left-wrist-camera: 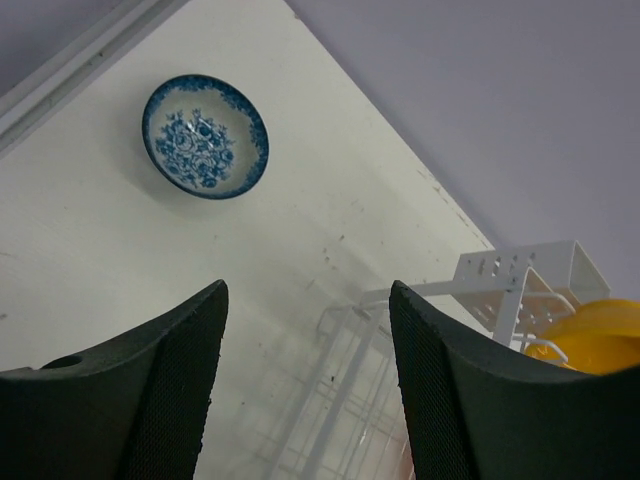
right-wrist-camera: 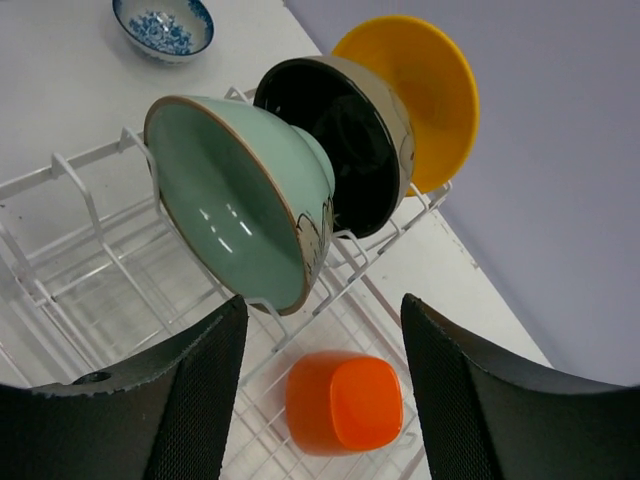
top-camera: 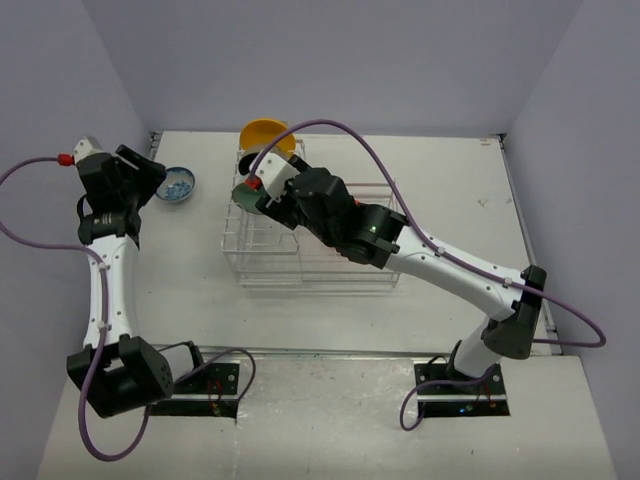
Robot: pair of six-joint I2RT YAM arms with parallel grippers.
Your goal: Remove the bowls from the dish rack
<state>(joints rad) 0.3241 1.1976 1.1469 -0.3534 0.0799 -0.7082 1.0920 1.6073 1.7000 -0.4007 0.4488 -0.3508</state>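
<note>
At the left of the top view, the left arm reaches up the table's left side. The left gripper hangs above the bare surface with its two fingers spread wide and nothing between them. Just beyond it the blue-and-white bowl sits upright on the table near the far left corner. It is out of the dish rack and well apart from it. The rack stands toward the middle of the table, with its tall slotted section on the left and the low basket joined on its right. Three bowls stand on edge in the slots, one behind the other. The mint green bowl is nearest the right wrist camera, with its hollow turned toward the lens. The black bowl is close behind it. The yellow bowl is last, at the far end of the rack by the back wall. Below them, in the low wire basket, the orange-red bowl lies with its open mouth showing. The right arm stretches from its base at the lower right, diagonally across the basket. The right gripper is poised over the slotted section, close above the mint green bowl's rim. Its fingers are parted, they hold nothing, and they touch none of the bowls as far as the wrist view shows.
</note>
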